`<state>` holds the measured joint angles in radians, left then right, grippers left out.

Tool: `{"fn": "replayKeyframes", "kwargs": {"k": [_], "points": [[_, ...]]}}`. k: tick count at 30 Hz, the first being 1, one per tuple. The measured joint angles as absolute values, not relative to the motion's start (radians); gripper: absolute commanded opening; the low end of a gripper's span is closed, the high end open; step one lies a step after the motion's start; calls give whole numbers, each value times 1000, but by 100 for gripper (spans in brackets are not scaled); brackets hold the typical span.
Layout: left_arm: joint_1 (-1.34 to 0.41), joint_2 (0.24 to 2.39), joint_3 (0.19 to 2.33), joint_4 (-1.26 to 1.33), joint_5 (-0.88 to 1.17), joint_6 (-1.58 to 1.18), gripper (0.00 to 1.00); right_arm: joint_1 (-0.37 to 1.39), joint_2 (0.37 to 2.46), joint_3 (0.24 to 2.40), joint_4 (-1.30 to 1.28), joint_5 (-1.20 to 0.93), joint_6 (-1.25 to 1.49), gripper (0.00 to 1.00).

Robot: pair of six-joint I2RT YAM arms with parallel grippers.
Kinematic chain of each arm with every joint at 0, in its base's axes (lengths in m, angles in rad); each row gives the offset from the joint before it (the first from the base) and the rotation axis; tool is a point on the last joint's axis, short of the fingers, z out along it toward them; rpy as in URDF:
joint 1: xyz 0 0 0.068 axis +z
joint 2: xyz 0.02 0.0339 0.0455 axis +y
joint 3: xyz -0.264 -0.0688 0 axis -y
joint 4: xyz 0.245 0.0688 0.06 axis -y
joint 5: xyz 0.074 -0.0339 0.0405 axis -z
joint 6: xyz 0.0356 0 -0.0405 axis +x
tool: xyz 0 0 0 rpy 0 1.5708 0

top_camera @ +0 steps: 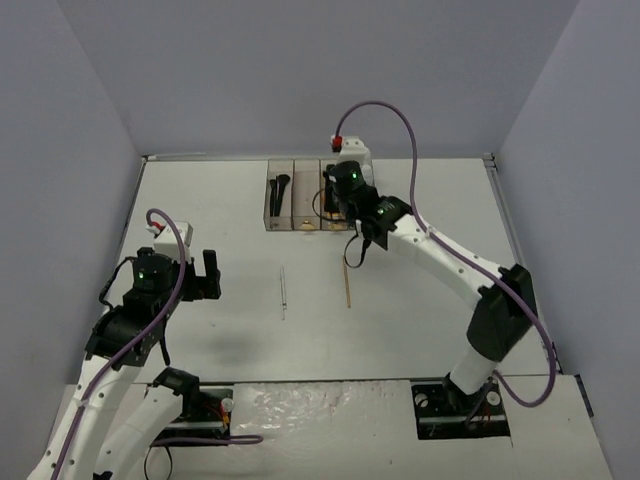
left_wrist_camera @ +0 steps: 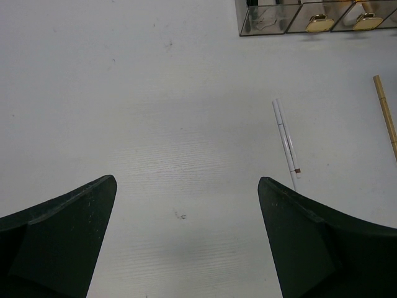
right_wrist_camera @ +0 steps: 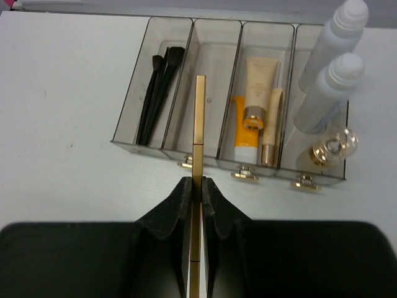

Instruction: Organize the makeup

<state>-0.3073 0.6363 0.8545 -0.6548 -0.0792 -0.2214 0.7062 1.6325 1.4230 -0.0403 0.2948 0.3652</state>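
My right gripper (right_wrist_camera: 200,186) is shut on a thin gold-tan stick (right_wrist_camera: 200,118), held above the front of the clear smoky box (right_wrist_camera: 127,118), its tip over the second compartment. Black brushes (right_wrist_camera: 158,93) lie in the first compartment, beige (right_wrist_camera: 259,84) and orange (right_wrist_camera: 243,127) tubes in the third, white bottles (right_wrist_camera: 329,68) in the fourth. In the top view the right gripper (top_camera: 355,248) hangs at the box's (top_camera: 285,222) front right. Two white pencils (top_camera: 283,292) and a tan stick (top_camera: 348,285) lie on the table. My left gripper (top_camera: 205,275) is open and empty; its view shows the pencils (left_wrist_camera: 286,139) ahead right.
A small round gold-capped bottle (right_wrist_camera: 332,148) sits at the front of the fourth compartment. Gold clasps (right_wrist_camera: 244,174) stick out from the box's front. The tan stick (left_wrist_camera: 386,115) and the box's front (left_wrist_camera: 273,22) also show in the left wrist view. Grey walls close in the table.
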Motion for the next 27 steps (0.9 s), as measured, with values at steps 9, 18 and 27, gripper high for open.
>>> {"fn": "replayKeyframes", "kwargs": {"k": [9, 18, 27], "points": [[-307, 653, 854, -656, -80, -222, 97, 625, 2006, 1692, 39, 214, 256, 0], [-305, 665, 854, -656, -79, -222, 97, 587, 2220, 1871, 108, 154, 261, 0], [-294, 675, 854, -655, -75, -222, 97, 568, 2311, 1936, 178, 81, 331, 9]]}}
